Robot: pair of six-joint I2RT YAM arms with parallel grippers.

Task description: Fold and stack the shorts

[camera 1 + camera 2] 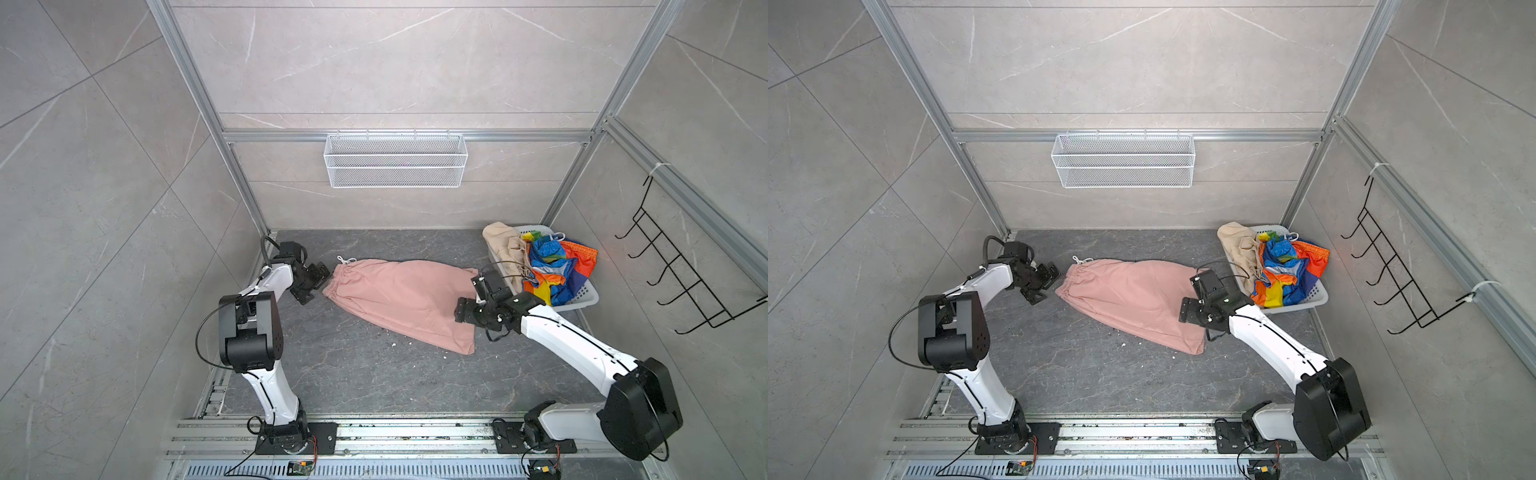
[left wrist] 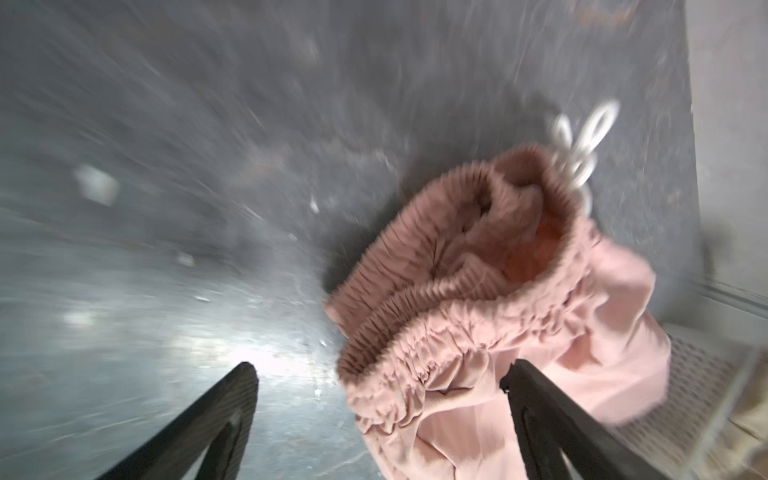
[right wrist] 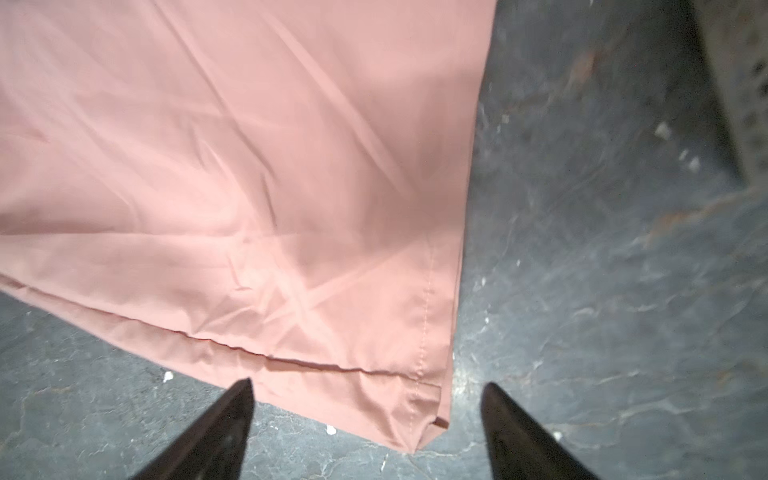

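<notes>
Dark grey marbled tabletop (image 1: 332,374), grey tile walls, aluminium frame, and a white wire mesh basket (image 1: 395,160) hanging on the back wall. The salmon-pink shorts (image 1: 403,299) lie flat on the tabletop, stretched between the two grippers in both top views and folded lengthwise, as far as the double edge in the right wrist view shows. The left gripper (image 1: 316,284) sits at the waistband end with its fingers spread wide and clamped on nothing. In the left wrist view, blurred, the gathered elastic waistband sits just ahead of the left gripper (image 2: 382,368), partly between the fingers, with the white drawstring (image 2: 582,141) beyond it. The right gripper (image 1: 467,297) sits at the hem end with its fingers also apart and gripping nothing. In the right wrist view the stitched hem corner lies on the tabletop between and just ahead of the fingertips of the right gripper (image 3: 368,384). A white perforated plastic basket (image 1: 582,299) sits just beside the right gripper, on the side away from the pink shorts. It holds the beige shorts (image 1: 505,245), draped over the rim, and the rainbow-striped shorts (image 1: 552,270), crumpled and unfolded.
</notes>
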